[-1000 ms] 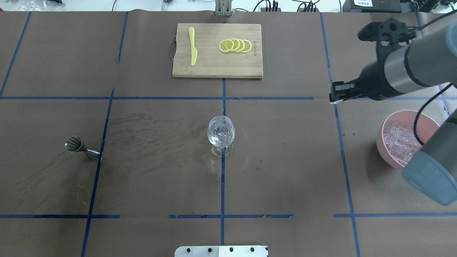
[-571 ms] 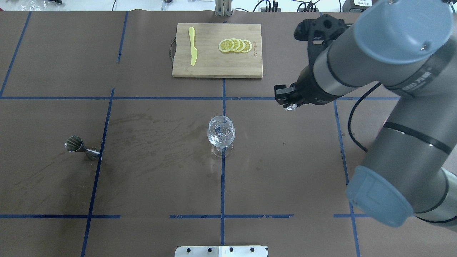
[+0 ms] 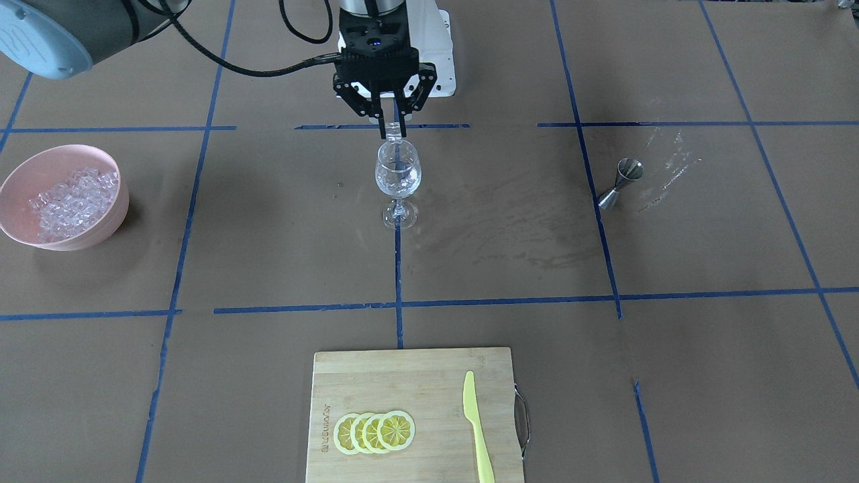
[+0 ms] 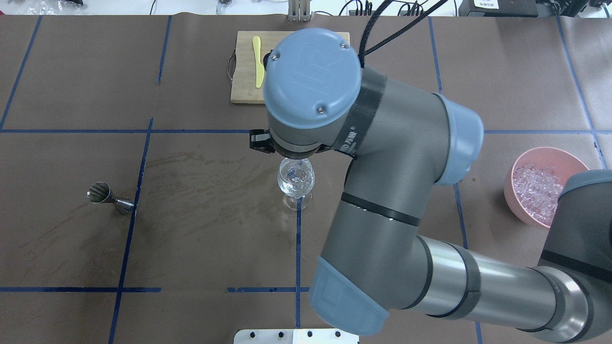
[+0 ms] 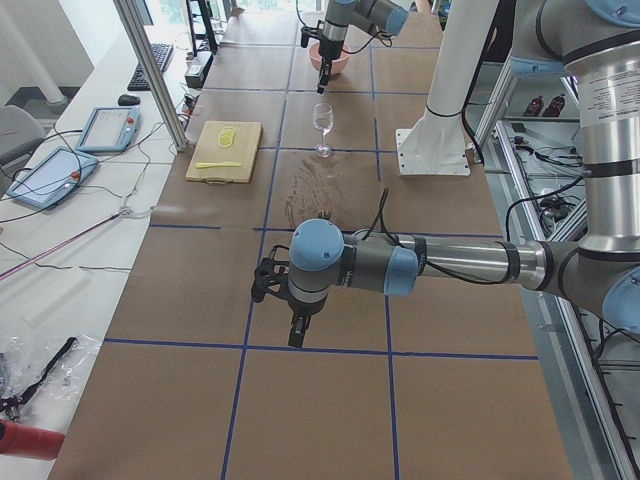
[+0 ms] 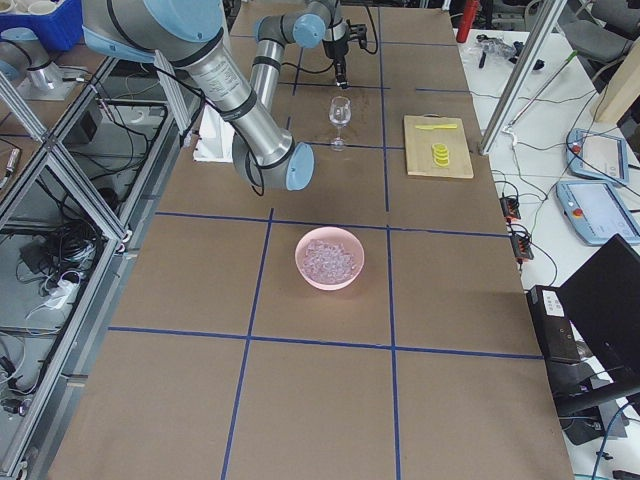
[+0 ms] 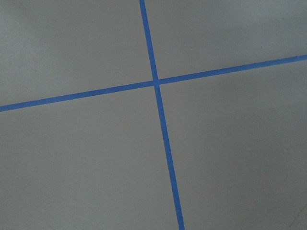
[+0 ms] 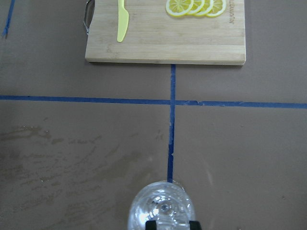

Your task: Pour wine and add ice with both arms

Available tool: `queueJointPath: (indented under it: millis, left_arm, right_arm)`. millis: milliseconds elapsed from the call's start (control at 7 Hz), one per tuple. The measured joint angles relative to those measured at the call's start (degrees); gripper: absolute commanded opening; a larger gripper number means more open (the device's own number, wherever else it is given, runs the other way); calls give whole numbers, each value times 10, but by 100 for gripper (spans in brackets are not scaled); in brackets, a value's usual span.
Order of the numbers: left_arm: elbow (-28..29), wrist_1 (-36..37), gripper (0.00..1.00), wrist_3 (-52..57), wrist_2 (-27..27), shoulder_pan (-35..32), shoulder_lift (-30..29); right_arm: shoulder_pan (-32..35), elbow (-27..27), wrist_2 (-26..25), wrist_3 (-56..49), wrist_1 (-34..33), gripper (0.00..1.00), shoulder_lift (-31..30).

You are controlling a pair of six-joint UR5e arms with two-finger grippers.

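R pincer (image 3: 394,131) pinches ice cube (image 3: 395,138), directly over glass (image 3: 397,176).

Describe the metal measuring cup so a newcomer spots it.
On the brown table gridded with blue tape, start at the wine glass in the centre and look toward the robot's left. The measuring cup stands alone by a tape line: small, silvery and hourglass-shaped, unlike the clear glass.

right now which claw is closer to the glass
Right. The right claw hangs just above the glass, pinching ice; the left claw hangs far off on the robot's left side.
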Motion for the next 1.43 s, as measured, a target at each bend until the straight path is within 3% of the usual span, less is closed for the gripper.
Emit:
queueJointPath:
  millis: [571,857,1000,1143,1286,1429]
  left_arm:
    - [0,0,100,0,0,0,0]
    - [0,0,100,0,0,0,0]
    - [0,-1,100,0,0,0,-1]
    - [1,-1,100,0,0,0,-2]
    - [1,0,100,0,0,0,-2]
    - [1,0,100,0,0,0,-3]
  right_arm:
    - [-22,-37,-35,11,-10,0,10]
    - [-22,-38,-35,9,-20,11,6]
    - [-22,-38,-35,7,-21,25,2]
    - [-23,-37,-35,6,-21,80,0]
    - [-24,-37,-36,5,-21,100,-1]
    - [-25,-37,-36,5,-22,100,-2]
